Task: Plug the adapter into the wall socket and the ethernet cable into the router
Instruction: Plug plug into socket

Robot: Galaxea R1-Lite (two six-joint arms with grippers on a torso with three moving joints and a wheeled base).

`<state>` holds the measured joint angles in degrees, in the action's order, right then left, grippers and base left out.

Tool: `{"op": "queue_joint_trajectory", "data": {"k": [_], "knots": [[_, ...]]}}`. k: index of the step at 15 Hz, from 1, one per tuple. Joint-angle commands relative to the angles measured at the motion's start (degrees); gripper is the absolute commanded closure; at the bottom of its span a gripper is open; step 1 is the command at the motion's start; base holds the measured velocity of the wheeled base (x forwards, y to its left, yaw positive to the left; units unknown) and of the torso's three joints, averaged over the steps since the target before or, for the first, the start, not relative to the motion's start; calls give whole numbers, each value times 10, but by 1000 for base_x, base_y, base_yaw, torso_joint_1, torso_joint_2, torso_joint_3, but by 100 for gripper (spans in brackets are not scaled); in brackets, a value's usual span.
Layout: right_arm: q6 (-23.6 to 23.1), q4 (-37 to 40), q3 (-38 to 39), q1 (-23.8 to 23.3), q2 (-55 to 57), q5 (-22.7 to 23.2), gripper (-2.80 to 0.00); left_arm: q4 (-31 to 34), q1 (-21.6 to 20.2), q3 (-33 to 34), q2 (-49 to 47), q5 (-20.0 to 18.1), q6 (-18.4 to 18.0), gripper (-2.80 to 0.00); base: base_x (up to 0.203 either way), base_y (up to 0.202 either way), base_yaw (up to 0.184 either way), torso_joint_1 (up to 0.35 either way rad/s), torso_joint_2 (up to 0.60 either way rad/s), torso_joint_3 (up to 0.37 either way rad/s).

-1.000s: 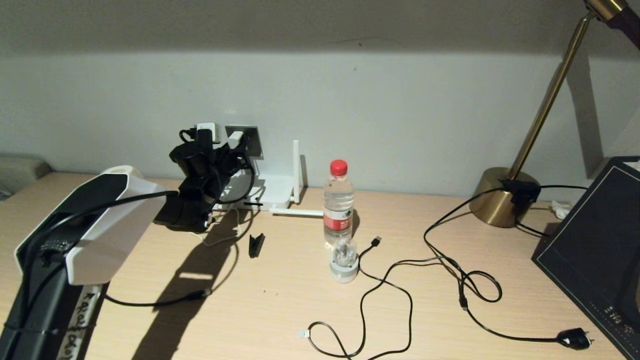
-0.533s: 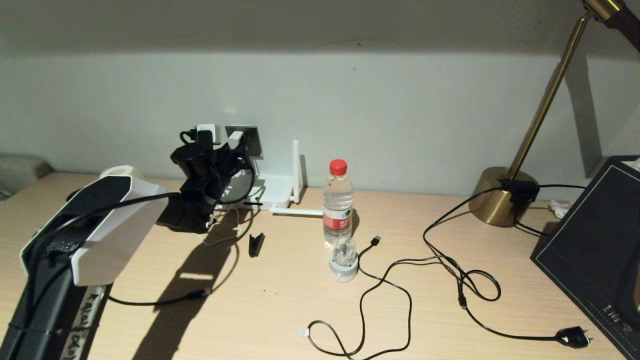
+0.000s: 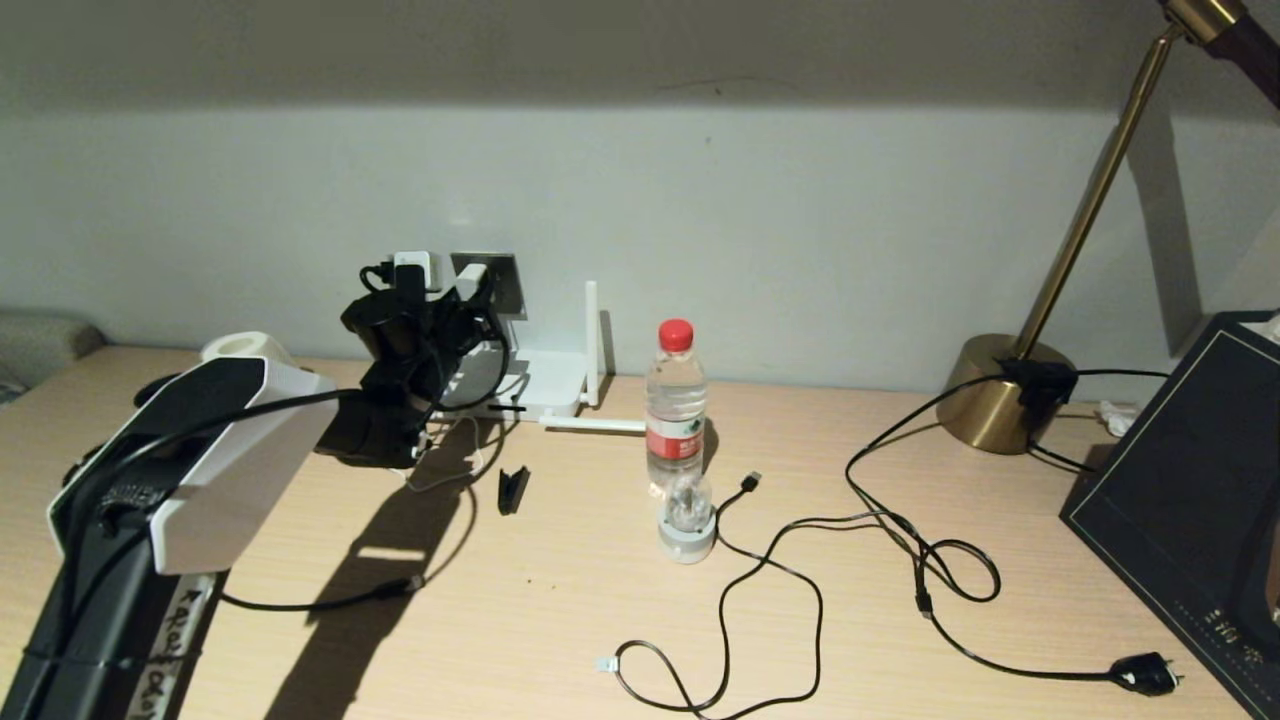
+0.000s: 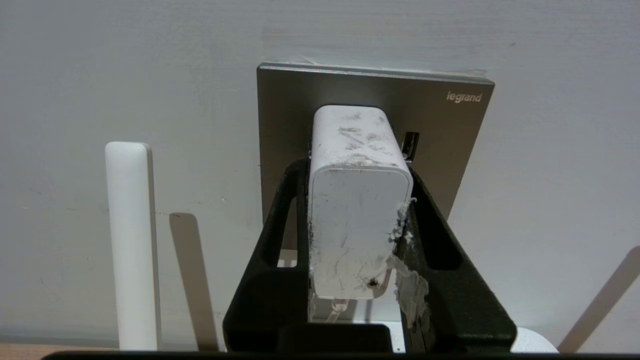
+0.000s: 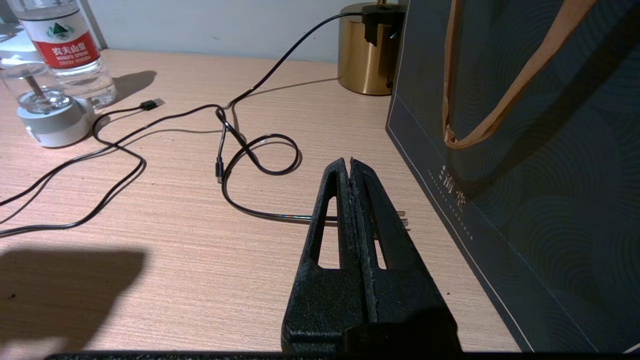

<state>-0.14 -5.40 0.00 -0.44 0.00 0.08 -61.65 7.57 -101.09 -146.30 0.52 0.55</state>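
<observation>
Since the earlier frame, little has shifted: the left gripper (image 4: 357,200) stays at the wall, its jaws clamped on both sides of the adapter (image 4: 357,200) so the plug remains square to the wall socket (image 4: 440,130) during insertion. From the wrist view, the adapter's front end meets the faceplate; full seating cannot be confirmed. The router (image 3: 545,385) sits just below the socket. The ethernet cable (image 3: 330,602) lies on the desk, unconnected. The right gripper (image 5: 350,170) is parked, jaws pressed together and empty.

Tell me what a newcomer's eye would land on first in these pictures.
First, the left pincer shut on the scuffed white adapter, held against the grey wall socket at the back of the desk. Next, the red-capped water bottle mid-desk, with black cables looping to its right toward the brass lamp base.
</observation>
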Motion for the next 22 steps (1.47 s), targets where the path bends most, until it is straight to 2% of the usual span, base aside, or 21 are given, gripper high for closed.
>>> {"op": "queue_joint_trajectory", "data": {"k": [1,12,13,14,22], "knots": [[0,0,20,0,1,0,0,0,0,-16,-14,4,0,0,0,0,0,0,0,0],[0,0,20,0,1,0,0,-1,3,-21,-10,4,0,0,0,0,0,0,0,0],[0,0,20,0,1,0,0,-3,3,-22,-10,5,0,-262,0,0,0,0,0,0],[0,0,20,0,1,0,0,-6,3,-21,-11,5,0,-280,0,0,0,0,0,0],[0,0,20,0,0,0,0,-8,7,0,16,7,0,-280,0,0,0,3,0,-1]]}}
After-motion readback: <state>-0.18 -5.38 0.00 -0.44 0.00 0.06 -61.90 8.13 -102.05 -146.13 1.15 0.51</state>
